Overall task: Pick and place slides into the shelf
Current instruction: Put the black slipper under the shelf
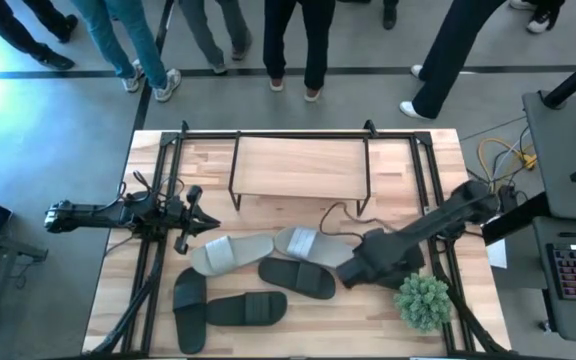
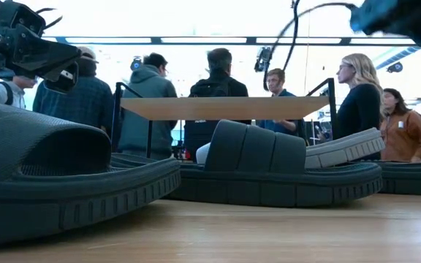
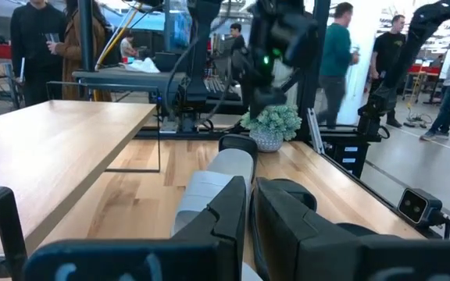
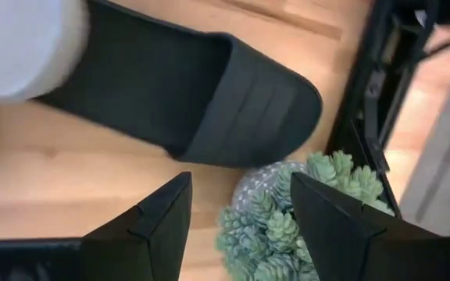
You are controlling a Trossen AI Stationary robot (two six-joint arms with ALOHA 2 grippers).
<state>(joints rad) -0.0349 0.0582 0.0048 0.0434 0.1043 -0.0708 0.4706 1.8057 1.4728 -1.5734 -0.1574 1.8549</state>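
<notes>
On the light wooden counter [image 1: 298,340] stands the low shelf [image 1: 301,166], a thin black tube frame with a pale wood plank top, set toward the far edge, with nothing resting on its top plank. The slides lie in a loose cluster nearer the front: two light grey-white broad-strap sandals, one [image 1: 230,253] left of the middle and the other [image 1: 303,241] just beside it, and four dark grey-black ones in view, one [image 1: 297,277] just in front of the pale pair, another [image 1: 246,308] closer to the front edge, a third [image 1: 189,309] at its left end, and a fourth under the right arm. The left pincer [image 1: 200,222] hovers at the left of the counter, near the first pale sandal, its two dark fingers [image 3: 225,218] drawn nearly together and gripping nothing. The right pincer [image 4: 241,215] reaches in from the right, just beside the middle dark sandal's toe, its fingers spread apart and empty. A small green succulent in a pot [image 1: 424,300] stands to the right of it, nearer the front edge. People stand beyond the far edge.
</notes>
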